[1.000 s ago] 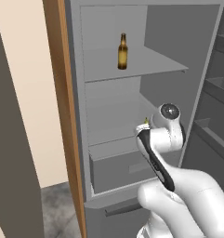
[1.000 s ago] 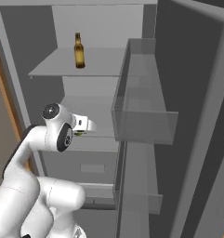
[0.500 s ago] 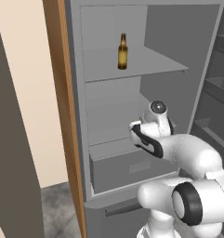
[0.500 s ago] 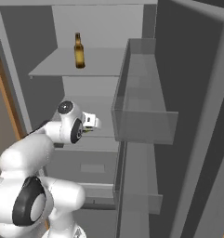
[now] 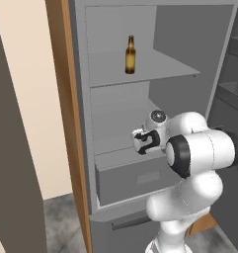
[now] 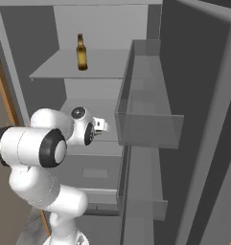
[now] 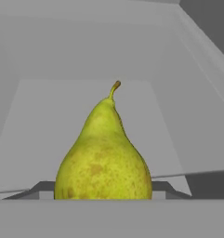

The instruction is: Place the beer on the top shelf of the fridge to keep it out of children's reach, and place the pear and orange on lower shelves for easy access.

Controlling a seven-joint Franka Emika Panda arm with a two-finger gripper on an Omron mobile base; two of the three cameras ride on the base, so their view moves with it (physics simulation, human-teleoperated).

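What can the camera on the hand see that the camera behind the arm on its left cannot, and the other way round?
Hand view: the pear, close up, stem upward, with a grey shelf stretching behind it.

Left base view: the beer upright on the top shelf, the arm reaching in below it, the drawer and the wooden panel beside the fridge.

Both: the fridge's grey interior.

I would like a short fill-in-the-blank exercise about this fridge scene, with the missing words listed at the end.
1. The beer stands upright on the ______ shelf of the fridge.
2. In the hand view, the fruit right in front of the camera is a yellow-green ______.
3. The gripper reaches into the fridge at a shelf ______ the one with the beer.
4. The fridge door stands ______.

Missing words: top; pear; below; open
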